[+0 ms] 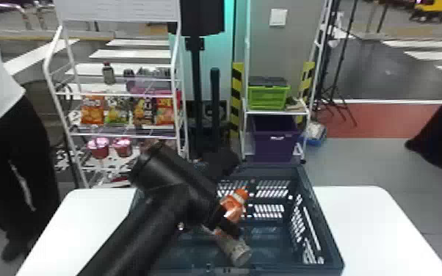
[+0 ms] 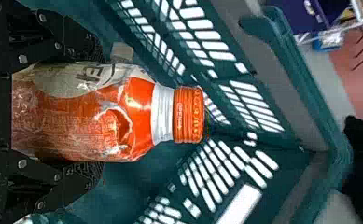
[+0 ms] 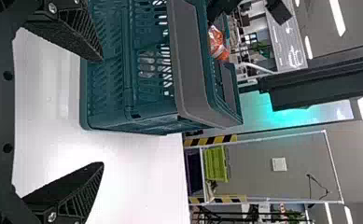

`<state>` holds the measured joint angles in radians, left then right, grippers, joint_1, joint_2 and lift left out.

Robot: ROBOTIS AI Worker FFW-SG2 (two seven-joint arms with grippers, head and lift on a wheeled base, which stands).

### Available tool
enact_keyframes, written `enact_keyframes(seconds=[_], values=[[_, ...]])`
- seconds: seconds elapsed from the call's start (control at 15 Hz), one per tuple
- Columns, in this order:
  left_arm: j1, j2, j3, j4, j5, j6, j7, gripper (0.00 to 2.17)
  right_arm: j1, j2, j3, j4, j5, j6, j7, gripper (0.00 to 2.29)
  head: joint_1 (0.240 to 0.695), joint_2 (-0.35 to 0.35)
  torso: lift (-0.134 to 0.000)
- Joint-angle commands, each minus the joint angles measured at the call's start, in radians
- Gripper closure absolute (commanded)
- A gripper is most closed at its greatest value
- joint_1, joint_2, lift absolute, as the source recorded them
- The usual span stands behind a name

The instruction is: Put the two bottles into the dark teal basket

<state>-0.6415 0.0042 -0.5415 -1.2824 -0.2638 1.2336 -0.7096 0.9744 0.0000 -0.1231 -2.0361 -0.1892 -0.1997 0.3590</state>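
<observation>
Clearly the relation to watch is upright height rather than reach; the orange-capped bottle (image 2: 142, 112) sits within the outline of the dark teal basket (image 1: 271, 172), over its open inside, so what seems left is to go down and let go. Its cap points out to one side of the left gripper (image 2: 97, 110), so the long axis runs roughly across the fingers; judging by the head and right wrist views, the bottle leans close to level, cap toward the far wall and somewhat to the robot's right.

The left jaws pinch it by the body, one finger on each side, the neck and cap free beyond them; below, on the basket's floor, lies a greyish cylinder (image 1: 236, 251), probably the second bottle; whether the held one touches it, I cannot tell.

The left arm is the near one; the right gripper (image 3: 101, 112) waits above the counter (image 1: 370, 227) outside the basket, its jaws spread wide and empty.

The release likely calls for a short lowering, then a modest opening; too wide a spread might nudge the lower bottle, and the cap could catch the slotted wall.
</observation>
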Motion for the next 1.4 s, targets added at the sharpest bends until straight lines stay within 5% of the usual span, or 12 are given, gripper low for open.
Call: enact_keyframes(seconds=[0.0,0.13,0.2,0.27,0.33,0.4,0.8,1.13,1.33], values=[[-0.010,-0.007,0.078,0.117,-0.166,-0.127,-0.068,2.15,-0.009,0.001,0.002,0.007,0.001,0.009,0.000,0.10,0.499,0.000,0.000],[0.014,-0.007,0.144,0.106,-0.245,-0.176,-0.111,2.04,-0.020,0.001,0.000,0.007,-0.001,0.030,0.000,0.10,0.499,0.000,0.000],[0.025,-0.007,0.153,0.097,-0.245,-0.176,-0.113,1.65,-0.025,0.001,0.000,0.008,-0.001,0.043,0.000,0.10,0.499,0.000,0.000],[0.040,-0.007,0.166,0.061,-0.245,-0.176,-0.116,0.91,-0.033,0.001,0.002,0.010,0.001,0.058,0.000,0.10,0.499,0.000,0.000],[0.046,-0.007,0.164,0.043,-0.255,-0.173,-0.137,0.48,-0.037,0.001,0.002,0.010,0.001,0.064,0.000,0.10,0.499,0.000,0.000],[0.048,-0.007,0.170,0.040,-0.265,-0.173,-0.151,0.37,-0.045,0.001,0.002,0.011,0.001,0.079,0.000,0.10,0.499,0.000,0.000],[0.088,-0.007,0.249,-0.064,-0.249,-0.173,-0.205,0.34,-0.066,0.001,0.000,0.011,0.001,0.144,0.000,0.10,0.499,0.000,0.000],[0.264,-0.007,0.413,-0.485,-0.091,-0.173,-0.142,0.19,-0.074,0.001,0.002,0.002,0.001,0.168,0.000,0.10,0.499,0.000,0.000],[0.441,-0.007,0.529,-0.761,0.066,-0.167,-0.019,0.19,-0.060,0.001,0.002,-0.032,0.001,0.153,0.000,0.10,0.499,0.000,0.000]])
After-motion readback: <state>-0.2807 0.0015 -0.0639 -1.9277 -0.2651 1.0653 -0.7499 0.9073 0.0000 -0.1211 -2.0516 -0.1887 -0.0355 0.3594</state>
